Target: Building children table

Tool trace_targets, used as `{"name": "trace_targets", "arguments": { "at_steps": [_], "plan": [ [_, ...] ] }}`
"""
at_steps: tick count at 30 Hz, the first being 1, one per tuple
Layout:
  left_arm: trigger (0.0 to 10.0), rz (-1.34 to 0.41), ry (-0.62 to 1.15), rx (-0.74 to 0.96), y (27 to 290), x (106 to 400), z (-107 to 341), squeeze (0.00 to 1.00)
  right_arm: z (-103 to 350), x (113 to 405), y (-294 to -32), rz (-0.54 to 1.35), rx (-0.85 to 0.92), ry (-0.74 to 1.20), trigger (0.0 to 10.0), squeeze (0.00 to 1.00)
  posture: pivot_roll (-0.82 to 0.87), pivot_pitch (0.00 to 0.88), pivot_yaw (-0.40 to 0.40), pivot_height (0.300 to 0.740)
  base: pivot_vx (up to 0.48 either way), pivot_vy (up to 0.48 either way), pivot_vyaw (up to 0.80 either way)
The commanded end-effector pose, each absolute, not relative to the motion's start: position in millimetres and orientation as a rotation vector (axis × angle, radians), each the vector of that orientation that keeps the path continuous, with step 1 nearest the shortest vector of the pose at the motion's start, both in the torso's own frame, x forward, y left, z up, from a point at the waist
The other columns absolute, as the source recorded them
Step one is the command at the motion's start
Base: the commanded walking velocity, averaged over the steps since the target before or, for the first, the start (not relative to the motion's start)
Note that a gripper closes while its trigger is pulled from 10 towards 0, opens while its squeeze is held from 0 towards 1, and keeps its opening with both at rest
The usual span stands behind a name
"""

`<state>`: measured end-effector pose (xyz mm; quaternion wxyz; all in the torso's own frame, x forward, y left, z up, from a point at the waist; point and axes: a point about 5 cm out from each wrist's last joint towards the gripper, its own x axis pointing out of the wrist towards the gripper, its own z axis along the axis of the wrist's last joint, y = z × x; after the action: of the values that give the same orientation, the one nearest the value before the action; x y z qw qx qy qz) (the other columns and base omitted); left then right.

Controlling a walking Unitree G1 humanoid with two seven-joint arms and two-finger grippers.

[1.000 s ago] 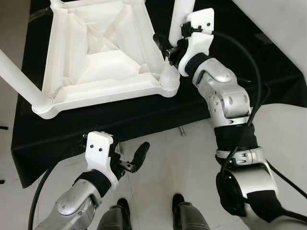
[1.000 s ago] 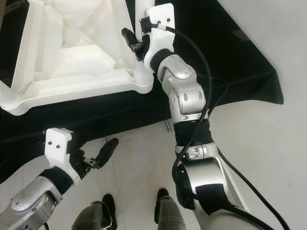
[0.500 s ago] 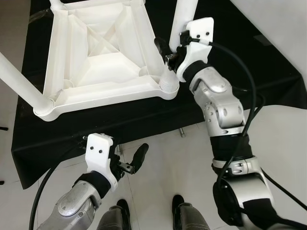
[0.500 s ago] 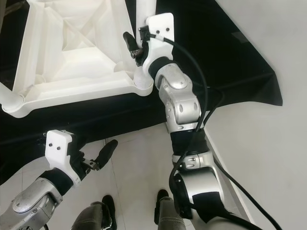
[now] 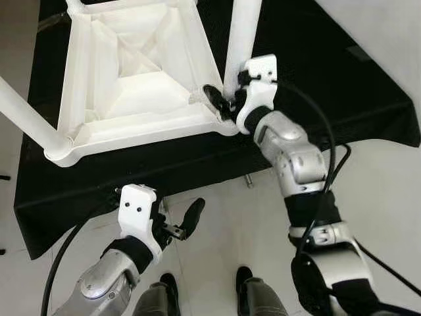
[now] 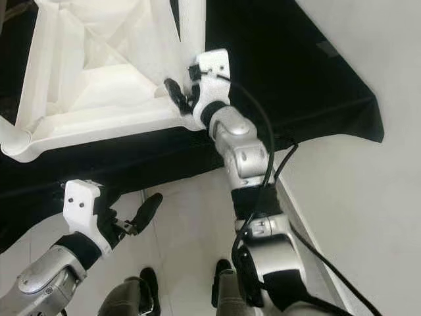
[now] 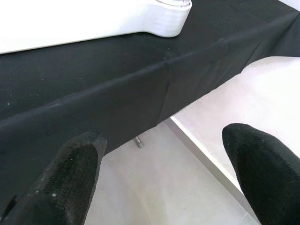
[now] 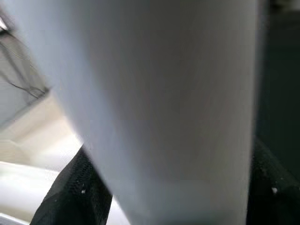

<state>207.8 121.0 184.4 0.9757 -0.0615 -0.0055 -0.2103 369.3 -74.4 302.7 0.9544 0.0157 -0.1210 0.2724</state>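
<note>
Left gripper (image 5: 176, 220): wide open, empty, at 7 o'clock below the black worktop (image 5: 329, 85) edge. Upturned white table (image 5: 131, 72): on the worktop, 11 o'clock. Right gripper (image 5: 223, 105): at the corner leg (image 5: 241, 39), still open around it.

Your two eye views look steeply down from the head, facing forward over the black-draped table (image 5: 131, 171) and the floor at the robot's feet; both share the upturned white table (image 5: 131, 79), the two arms and the table's front edge, with the right eye's picture shifted sideways. Your left wrist view looks from low, along its black fingers (image 7: 70, 178), at that draped front edge from nearby. Your right wrist view sits very close against a white leg (image 8: 168, 103), blurred by nearness.
</note>
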Motion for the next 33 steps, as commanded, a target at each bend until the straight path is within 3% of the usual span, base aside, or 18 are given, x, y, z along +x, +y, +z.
{"name": "trace_targets", "arguments": {
  "at_steps": [1,5,8,11,16,25,26,27,28,29,33],
  "plan": [
    [10.0,-0.417,0.015,-0.127,120,206,178,0.0,305,366,-69,0.6,0.05,-0.265,10.0,0.0,0.0,0.338,0.017,0.74,0.0,0.0,0.0],
    [10.0,-0.414,0.012,-0.129,120,205,178,0.0,320,368,-74,0.753,-0.05,-0.329,10.0,0.0,0.01,0.339,0.011,0.74,0.0,0.0,0.0],
    [10.0,-0.414,0.012,-0.13,120,205,178,0.0,321,368,-75,0.768,-0.056,-0.333,10.0,0.0,0.01,0.339,0.011,0.74,0.0,0.0,0.0],
    [10.0,-0.435,0.009,-0.139,118,203,179,0.0,335,370,-80,1.023,-0.179,-0.363,10.0,0.0,0.0,0.336,0.008,0.74,0.0,0.0,0.0],
    [10.0,-0.473,-0.014,-0.142,115,200,181,0.0,334,375,-86,1.164,-0.198,-0.322,10.0,0.0,0.01,0.332,0.001,0.74,0.0,0.0,0.0],
    [10.0,-0.506,-0.036,-0.121,114,194,183,0.0,327,379,-89,1.274,-0.24,-0.259,10.0,0.0,0.02,0.331,-0.005,0.74,0.0,0.0,0.0],
    [10.0,-0.504,-0.054,-0.096,114,192,184,0.0,324,380,-89,1.276,-0.261,-0.238,5.7,0.0,0.02,0.331,-0.007,0.74,0.0,0.0,0.0],
    [10.0,-0.503,-0.072,-0.071,114,191,186,0.0,323,382,-90,1.279,-0.275,-0.226,2.4,0.0,0.02,0.331,-0.007,0.74,0.0,0.0,0.0],
    [10.0,-0.503,-0.072,-0.071,114,191,186,0.0,323,382,-90,1.279,-0.275,-0.226,2.4,0.0,0.02,0.331,-0.007,0.74,0.0,0.0,0.0],
    [10.0,-0.501,-0.089,-0.052,114,190,189,0.0,320,384,-91,1.261,-0.294,-0.212,0.0,0.0,0.02,0.331,-0.007,0.74,0.0,0.0,0.0],
    [10.0,-0.497,-0.121,-0.042,114,190,197,0.0,319,391,-92,1.21,-0.264,-0.207,0.0,0.0,0.02,0.333,-0.009,0.74,0.0,0.0,0.0]
  ]
}}
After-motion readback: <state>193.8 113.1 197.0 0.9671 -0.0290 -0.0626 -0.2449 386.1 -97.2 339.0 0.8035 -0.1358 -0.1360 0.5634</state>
